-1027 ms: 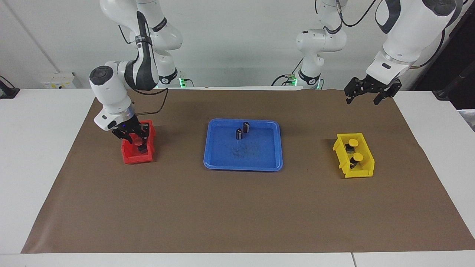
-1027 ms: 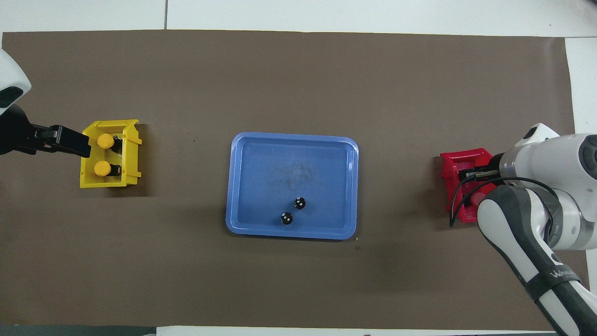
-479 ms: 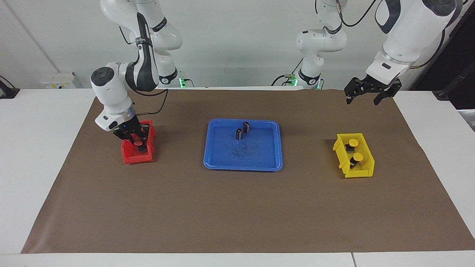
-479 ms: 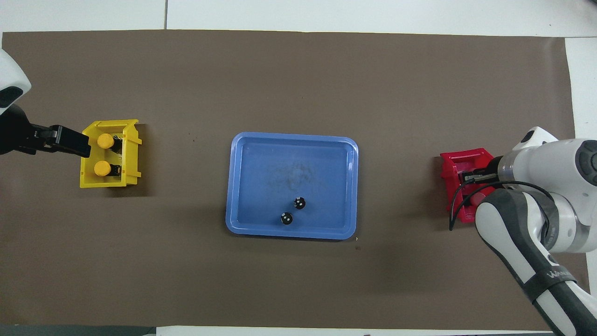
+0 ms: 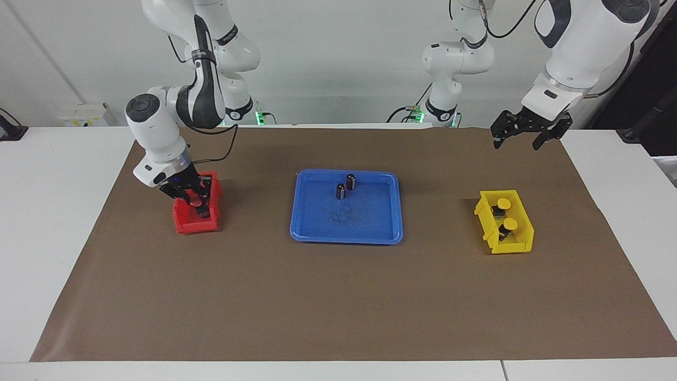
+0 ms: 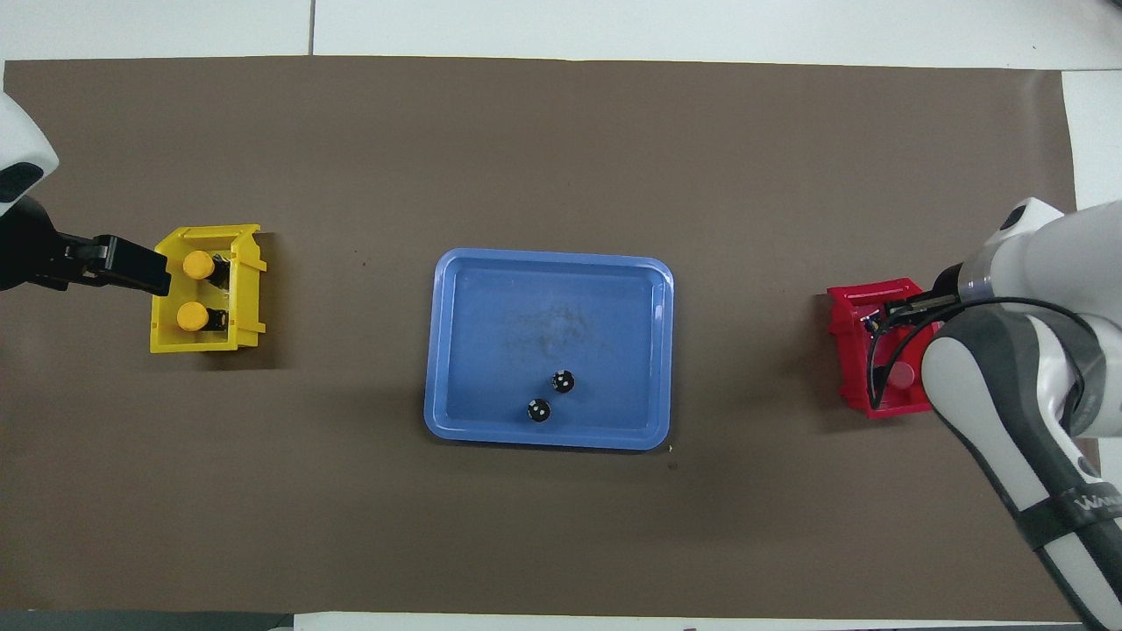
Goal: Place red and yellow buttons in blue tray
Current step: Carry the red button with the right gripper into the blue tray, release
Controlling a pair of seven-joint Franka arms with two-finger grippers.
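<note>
In the facing view the right gripper sits at centre left of the frame, reaching down into the red bin, with a red button showing between its fingers; whether they are clamped on that button or merely around it I cannot tell. In the overhead view the same bin lies at the right edge of the frame, partly covered by the arm, with a reddish cap just visible inside. The left gripper hangs at upper right of the facing view with its fingers spread apart and nothing between them, above the brown mat, while that arm waits. At centre right of that frame the yellow bin holds two yellow buttons, one nearer the robots than the other. The blue tray lies mid-frame on the bench, and two dark cylinders stand in its upper part, close together.
</note>
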